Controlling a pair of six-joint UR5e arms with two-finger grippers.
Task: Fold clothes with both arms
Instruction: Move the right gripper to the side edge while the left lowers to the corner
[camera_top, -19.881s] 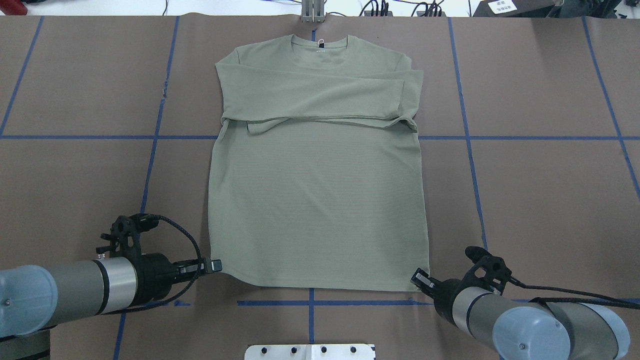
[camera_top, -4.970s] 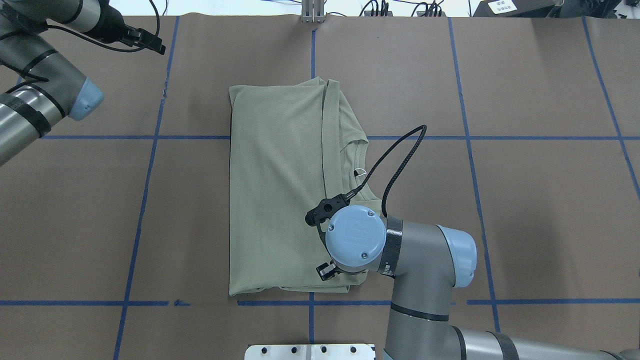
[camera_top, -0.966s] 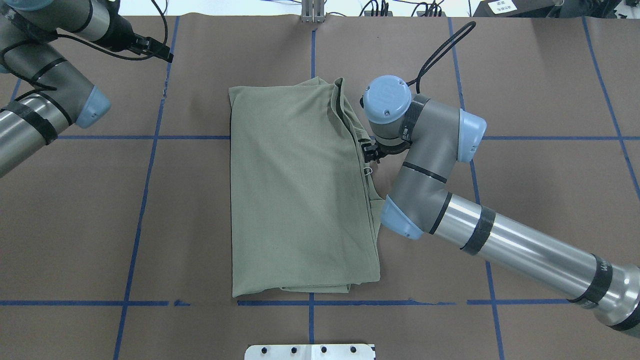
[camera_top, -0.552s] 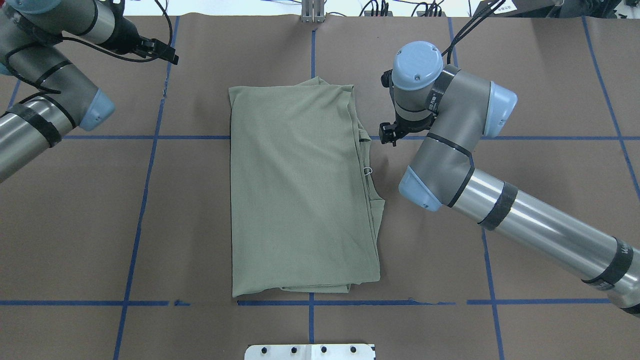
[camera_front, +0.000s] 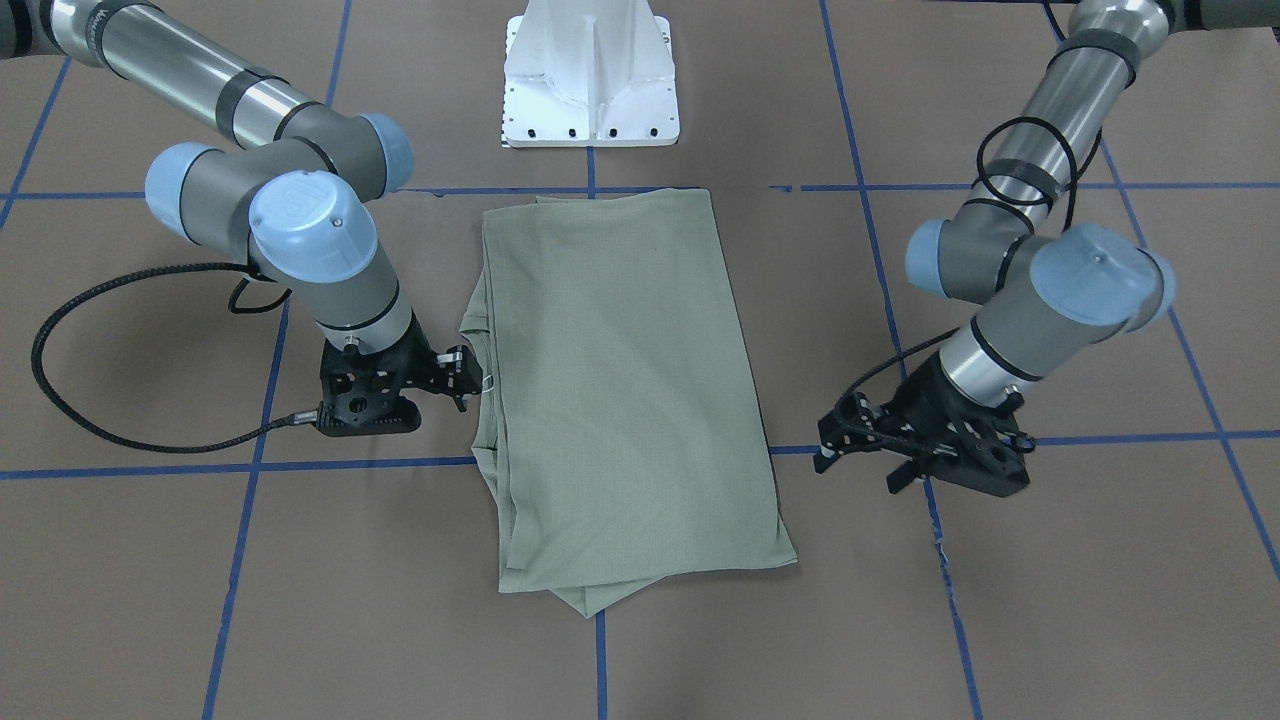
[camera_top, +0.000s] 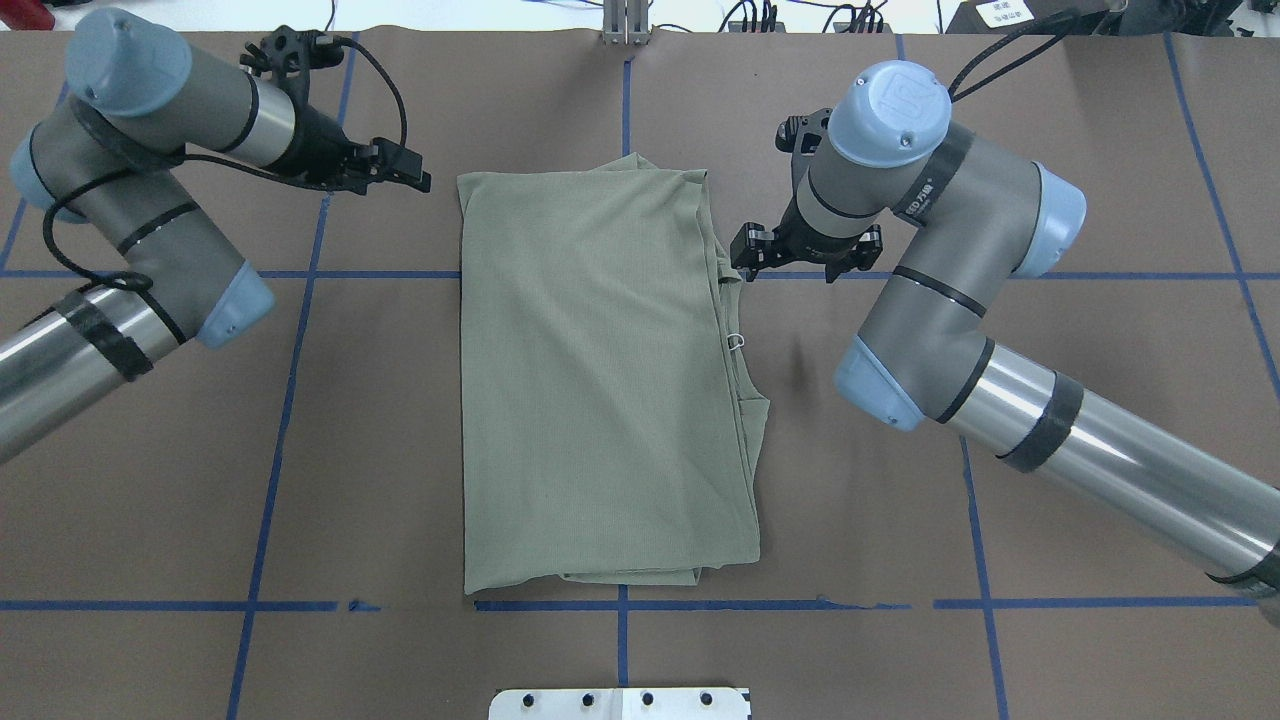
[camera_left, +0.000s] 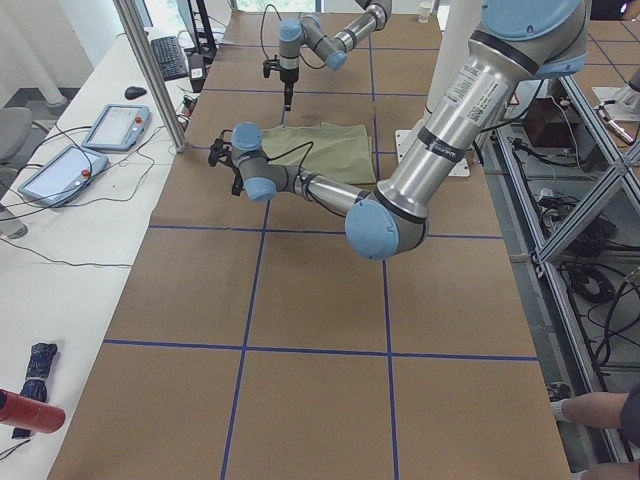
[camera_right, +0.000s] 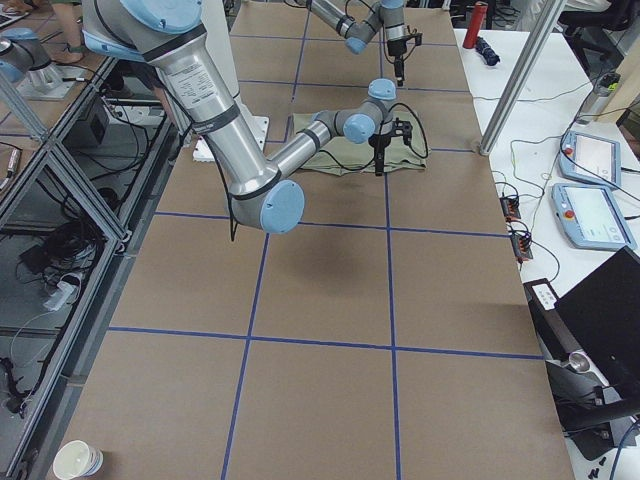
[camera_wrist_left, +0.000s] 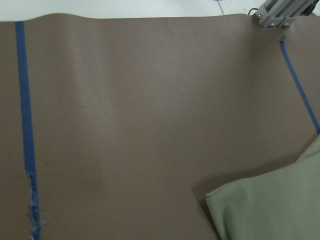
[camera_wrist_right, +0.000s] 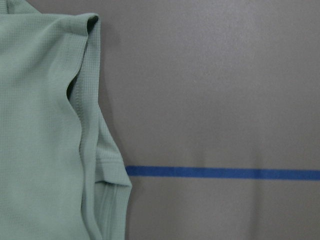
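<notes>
Shirt (camera_top: 600, 380): sage-green, folded to a long rectangle, flat at mid-table (camera_top: 1100, 400).
Right pincer (camera_front: 463, 378): released, empty — just beside the shirt's layered edge.
Left pincer (camera_front: 857, 475): released, empty, near its far corner, apart.

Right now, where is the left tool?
The left tool is in the overhead view's upper left, just left of the folded shirt's far left corner and apart from it.

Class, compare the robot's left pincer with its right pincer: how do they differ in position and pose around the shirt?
Left pincer hangs off the far left corner of the shirt, bare table between; right pincer hovers at its right edge. Left pincer slants sideways; right pincer points straight down. Both are black and neither seems to grip cloth.
</notes>
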